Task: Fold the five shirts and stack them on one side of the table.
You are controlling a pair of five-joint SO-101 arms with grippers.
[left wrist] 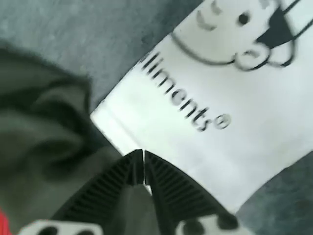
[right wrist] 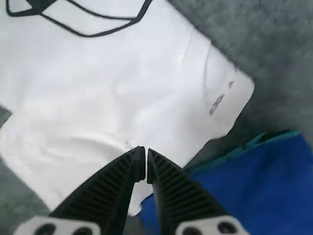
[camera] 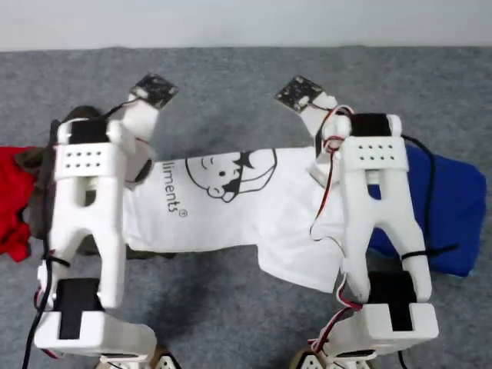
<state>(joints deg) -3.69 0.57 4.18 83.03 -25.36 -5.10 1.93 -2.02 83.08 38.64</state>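
Observation:
A white shirt (camera: 231,207) with a black cartoon print lies spread across the middle of the grey table. My left gripper (left wrist: 143,159) is shut above its edge near a corner, beside the printed lettering, with a dark olive shirt (left wrist: 44,122) right next to it. My right gripper (right wrist: 146,159) is shut above the white shirt (right wrist: 112,88) close to the edge nearest a blue shirt (right wrist: 254,186). In the high view the blue shirt (camera: 453,207) lies to the right, partly under the right arm.
A red shirt (camera: 11,200) lies at the table's left edge beside the dark olive shirt (camera: 34,192). Bare grey table surface (camera: 231,92) stretches behind the white shirt and along the front between the arm bases.

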